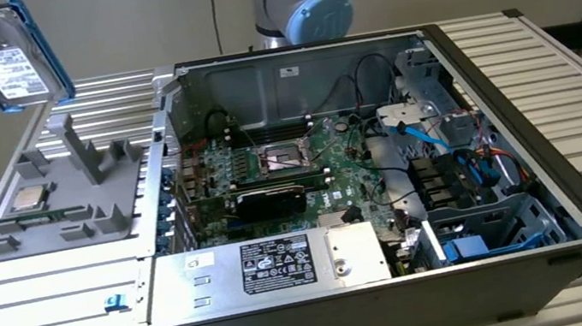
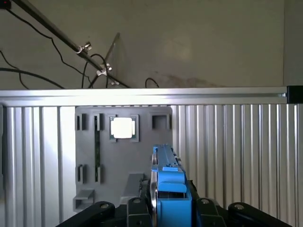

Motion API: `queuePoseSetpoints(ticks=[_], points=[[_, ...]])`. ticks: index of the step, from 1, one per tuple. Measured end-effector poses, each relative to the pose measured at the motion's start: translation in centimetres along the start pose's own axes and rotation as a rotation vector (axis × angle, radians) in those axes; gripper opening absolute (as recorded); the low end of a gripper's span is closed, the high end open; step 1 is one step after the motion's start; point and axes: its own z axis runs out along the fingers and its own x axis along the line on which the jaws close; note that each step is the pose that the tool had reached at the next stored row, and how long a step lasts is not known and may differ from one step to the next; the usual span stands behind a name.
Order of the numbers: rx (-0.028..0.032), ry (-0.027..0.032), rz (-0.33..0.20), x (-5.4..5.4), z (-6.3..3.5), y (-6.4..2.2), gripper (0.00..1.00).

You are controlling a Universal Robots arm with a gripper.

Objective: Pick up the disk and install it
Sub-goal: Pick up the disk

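Note:
The disk [image 1: 10, 71], a silver-grey drive with a white label in a bright blue carrier, hangs in the air at the exterior view's upper left, above the grey fixture [image 1: 65, 197]. In the wrist view the disk [image 2: 168, 182] is seen edge-on, standing upright between the black fingers [image 2: 137, 208] of my gripper [image 2: 169, 210], which is shut on it. Below it lies the fixture [image 2: 118, 165] on the slatted metal table.
A small silver CPU chip [image 1: 29, 199] rests in the fixture. The open computer case [image 1: 496, 63] holds a motherboard, cables, a silver box with a label [image 1: 272, 265] and a blue-trimmed bay [image 1: 486, 229] at its near right. The arm's base [image 1: 296, 2] stands behind the case.

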Motion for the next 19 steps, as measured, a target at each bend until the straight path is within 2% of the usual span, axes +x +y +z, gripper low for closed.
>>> queuePoseSetpoints(ticks=[10, 19], points=[[-0.0001, -0.001, 0.0, 0.9, -2.9, -2.47, 0.37], [-0.001, -0.0009, 0.0, 2.7, -5.4, -5.15, 0.37]])
